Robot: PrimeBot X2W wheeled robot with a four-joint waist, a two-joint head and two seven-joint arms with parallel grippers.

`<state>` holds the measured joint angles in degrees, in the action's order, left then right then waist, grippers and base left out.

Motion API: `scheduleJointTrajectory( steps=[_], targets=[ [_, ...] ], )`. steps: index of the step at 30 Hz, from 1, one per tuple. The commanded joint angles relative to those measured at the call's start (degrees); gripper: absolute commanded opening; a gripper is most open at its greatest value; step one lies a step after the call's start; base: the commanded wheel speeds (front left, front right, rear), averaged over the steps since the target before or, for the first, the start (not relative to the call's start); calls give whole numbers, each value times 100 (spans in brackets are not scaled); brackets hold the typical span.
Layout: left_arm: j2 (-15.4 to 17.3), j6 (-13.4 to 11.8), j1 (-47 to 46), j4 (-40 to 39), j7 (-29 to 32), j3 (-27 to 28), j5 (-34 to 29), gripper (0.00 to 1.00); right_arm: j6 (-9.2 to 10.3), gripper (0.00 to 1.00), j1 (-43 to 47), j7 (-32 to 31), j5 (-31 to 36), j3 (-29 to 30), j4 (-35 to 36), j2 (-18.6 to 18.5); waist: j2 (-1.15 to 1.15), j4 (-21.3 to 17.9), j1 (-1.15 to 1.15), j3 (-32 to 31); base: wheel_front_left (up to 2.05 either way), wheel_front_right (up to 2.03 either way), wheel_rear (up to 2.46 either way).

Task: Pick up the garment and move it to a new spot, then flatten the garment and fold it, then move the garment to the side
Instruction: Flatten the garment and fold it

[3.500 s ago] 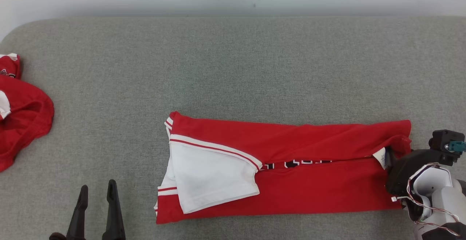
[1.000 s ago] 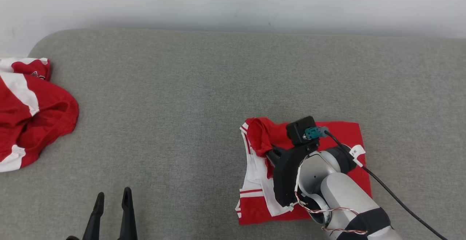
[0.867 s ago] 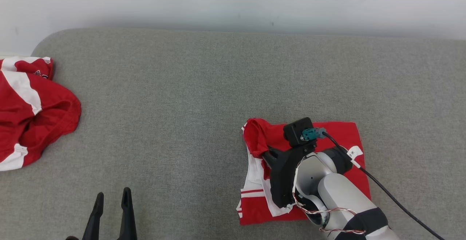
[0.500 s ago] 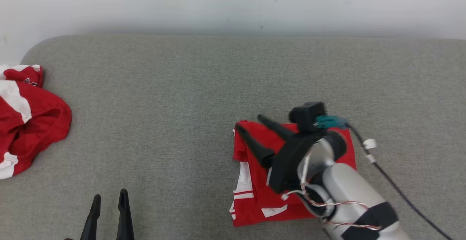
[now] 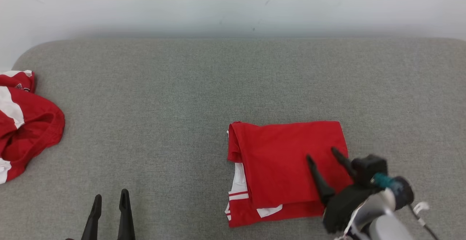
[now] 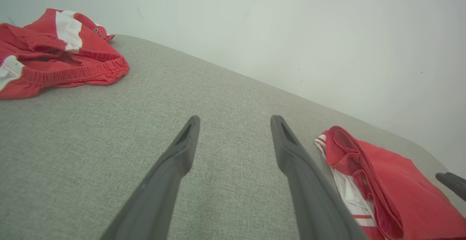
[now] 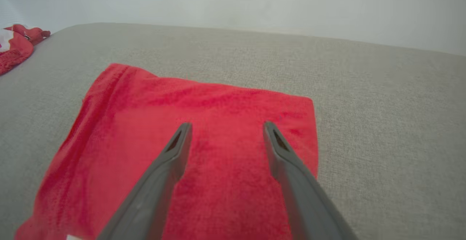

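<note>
Standing here looking down at the grey padded surface (image 5: 174, 87), with a pale wall (image 5: 233, 3) behind it at 12 o'clock.

Far over at 9 o'clock there's a crumpled red-and-white garment (image 5: 27, 123) bunched at the edge. From the left wrist camera you can see an elastic waistband on it. Nothing is touching it.

At about 7 o'clock the left gripper (image 5: 111, 193) pokes up from the bottom edge. Its two dark fingers (image 6: 171, 167) are spread wide, with only bare grey fabric between them, so it's got hold of nothing. It's well apart from both bits of clothing.

Right of centre, at roughly 4 o'clock, is the folded red garment (image 5: 287, 160). It lies flat on the surface as a neat-ish rectangle, with a plain red layer on top. Some white panel and red-white striping peeks out along its 9 o'clock side and at the 7 o'clock corner. The fold is a bit rolled at the 10 o'clock corner.

Down at 5 o'clock is the right gripper (image 5: 321, 153). Its fingertips point toward 11 o'clock over the garment's right half, and the fingers are wide apart with nothing pinched between them. I can't tell whether the tips actually touch the cloth or just hover above it.
</note>
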<state>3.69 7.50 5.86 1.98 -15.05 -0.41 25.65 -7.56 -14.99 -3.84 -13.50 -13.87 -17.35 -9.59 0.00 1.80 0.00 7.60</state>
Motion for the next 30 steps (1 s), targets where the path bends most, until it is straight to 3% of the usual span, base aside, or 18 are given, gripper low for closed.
scheduleJointTrajectory(
  steps=[1,5,12,29,30],
  targets=[
    [1,-6,-8,1,-18,0,32,100,16,100,100,76,121,-21,-33,111,0,-4,0,15,0,0,0],
    [31,-6,-53,13,-18,-28,24,100,16,100,281,241,94,-335,-20,403,0,2,0,40,0,0,0],
    [44,-6,-26,51,-18,-80,51,100,16,100,472,262,225,-1151,37,579,0,86,0,30,0,0,0],
    [54,-6,8,56,-17,-114,75,100,16,100,345,66,1074,-1408,-253,672,0,201,0,63,0,0,0],
    [54,-6,6,54,-17,-115,77,100,16,91,353,53,1092,-1401,-241,673,0,214,0,68,0,0,0]
  ],
)
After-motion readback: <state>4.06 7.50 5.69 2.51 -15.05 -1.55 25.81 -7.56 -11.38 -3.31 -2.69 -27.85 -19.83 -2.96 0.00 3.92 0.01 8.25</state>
